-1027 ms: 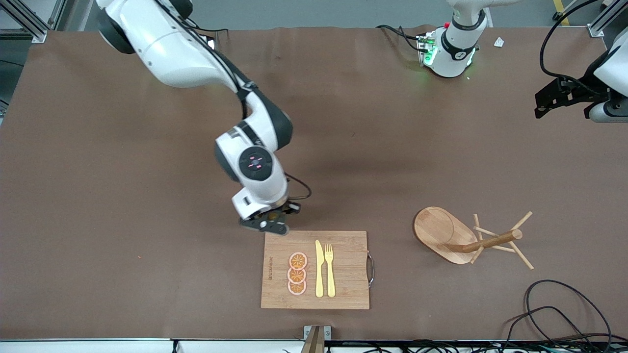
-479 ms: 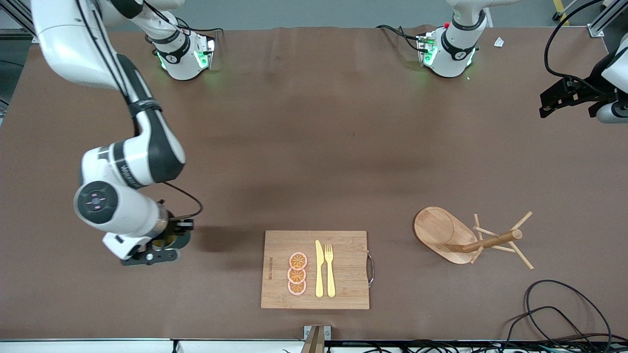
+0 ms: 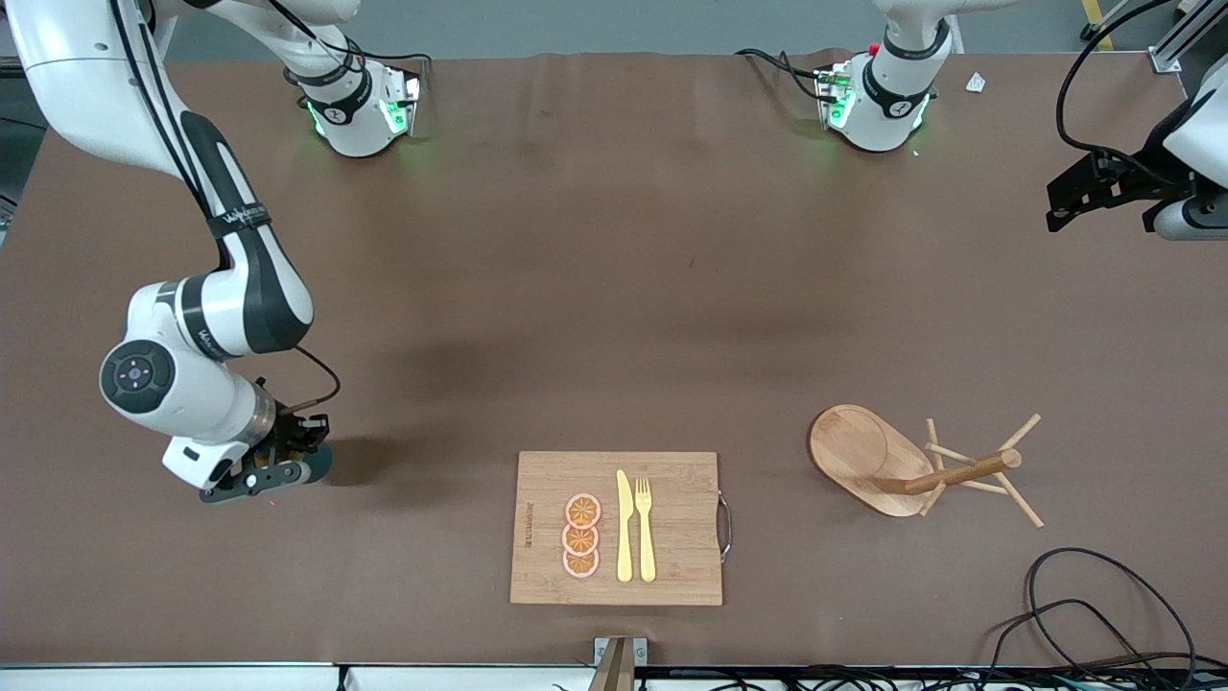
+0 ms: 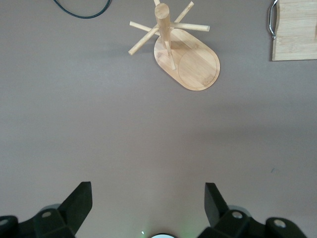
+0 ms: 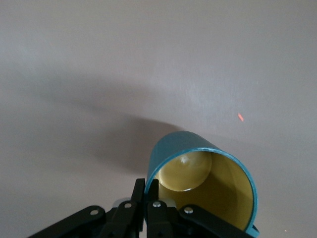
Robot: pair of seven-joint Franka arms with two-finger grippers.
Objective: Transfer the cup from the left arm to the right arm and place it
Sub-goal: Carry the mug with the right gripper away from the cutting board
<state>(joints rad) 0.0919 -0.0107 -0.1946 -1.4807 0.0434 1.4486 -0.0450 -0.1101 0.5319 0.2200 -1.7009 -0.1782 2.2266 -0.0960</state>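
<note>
The right end effector (image 3: 264, 477) was pinching the rim of the small teal cup with the yellow inside (image 5: 203, 186), fingers pressed together on the cup wall, one inside and one outside, which is probably why the thing hung tilted with its mouth toward the wrist camera. It sat low over the brown desk (image 3: 614, 288) at the right arm's end, well apart from everything else, so I'd say this was the put-down spot. From the front you could barely see the cup under the wrist.

The left end effector (image 4: 148, 208) was spread wide and holding nothing, parked high over the desk edge at the left arm's end, just waiting and out of the way.

Nearer the front camera lay the rectangular bamboo cutting board (image 3: 672, 566) with three orange slices (image 3: 581, 536) beside a yellow plastic knife (image 3: 625, 526) and fork (image 3: 645, 528). The wooden mug tree on its oval base (image 3: 902, 461) stood upright.
</note>
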